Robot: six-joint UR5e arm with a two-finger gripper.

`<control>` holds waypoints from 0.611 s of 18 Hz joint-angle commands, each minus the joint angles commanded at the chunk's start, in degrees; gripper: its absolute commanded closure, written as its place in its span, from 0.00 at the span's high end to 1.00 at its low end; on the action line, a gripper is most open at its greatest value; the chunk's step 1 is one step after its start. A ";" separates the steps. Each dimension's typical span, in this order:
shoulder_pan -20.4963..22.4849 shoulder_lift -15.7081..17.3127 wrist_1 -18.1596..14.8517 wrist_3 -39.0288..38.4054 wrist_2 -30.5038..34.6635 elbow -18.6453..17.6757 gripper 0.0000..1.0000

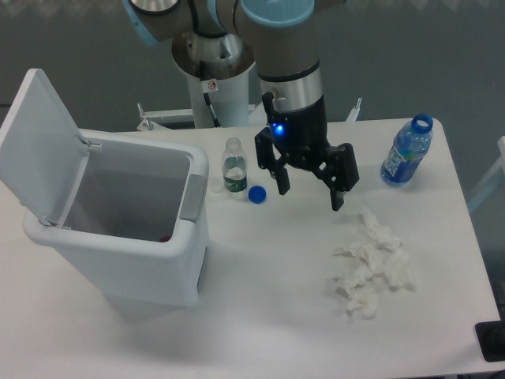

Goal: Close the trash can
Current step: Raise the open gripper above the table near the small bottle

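Note:
The trash can (pixel 126 260) is a large white rectangular bin standing at the left of the table. Its flat white lid (pixel 35 138) is swung up and back on the far left side, so the bin is open, and a small red item shows at the bottom inside. A grey tab (pixel 190 197) sits on the rim facing right. My gripper (pixel 309 199) hangs above the table's middle, to the right of the bin and well apart from it. Its two black fingers are spread wide with nothing between them.
A small clear bottle (pixel 233 167) without its cap stands just right of the bin, with a blue cap (pixel 256 194) lying beside it. A blue-labelled bottle (pixel 407 151) stands at the far right. Crumpled white tissues (pixel 371 264) lie at the front right.

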 joint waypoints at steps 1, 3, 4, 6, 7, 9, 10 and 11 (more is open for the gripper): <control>-0.09 -0.09 -0.09 0.00 0.00 0.00 1.00; -0.18 -0.09 0.09 -0.17 -0.18 0.00 1.00; -0.18 -0.09 0.18 -0.35 -0.53 -0.26 1.00; -0.26 -0.09 1.23 -0.44 -2.01 -1.32 1.00; -0.18 -0.09 1.58 -0.52 -2.81 -1.41 1.00; -0.09 0.00 1.50 -1.05 -3.95 -1.41 1.00; -0.09 0.09 1.50 -1.66 -3.96 -1.32 1.00; -0.09 0.26 1.50 -2.63 -3.96 -1.41 1.00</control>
